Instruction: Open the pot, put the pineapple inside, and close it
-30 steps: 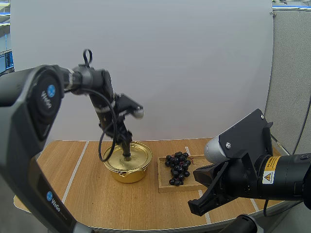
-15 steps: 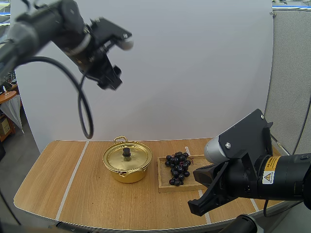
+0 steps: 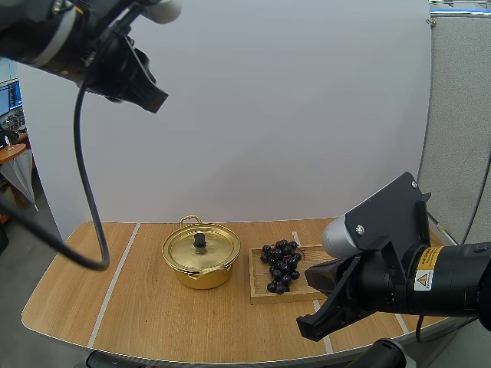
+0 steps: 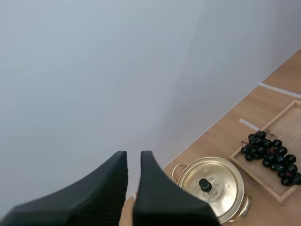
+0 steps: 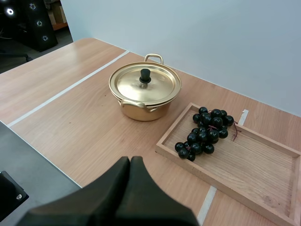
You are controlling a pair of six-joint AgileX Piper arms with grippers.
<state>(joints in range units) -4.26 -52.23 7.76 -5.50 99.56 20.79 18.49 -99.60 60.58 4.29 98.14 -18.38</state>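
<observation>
One lidded pot (image 5: 145, 89) beside tray (image 5: 244, 167) of grapes (image 5: 204, 132); left gripper (image 4: 134, 157) slightly spread, right gripper (image 5: 130, 160) pressed together.

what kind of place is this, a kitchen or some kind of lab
Likely a robot lab bench, not a kitchen: robot arms over a wooden table, with a lidded gold pot and a bunch of grapes on a wooden tray as props.
</observation>
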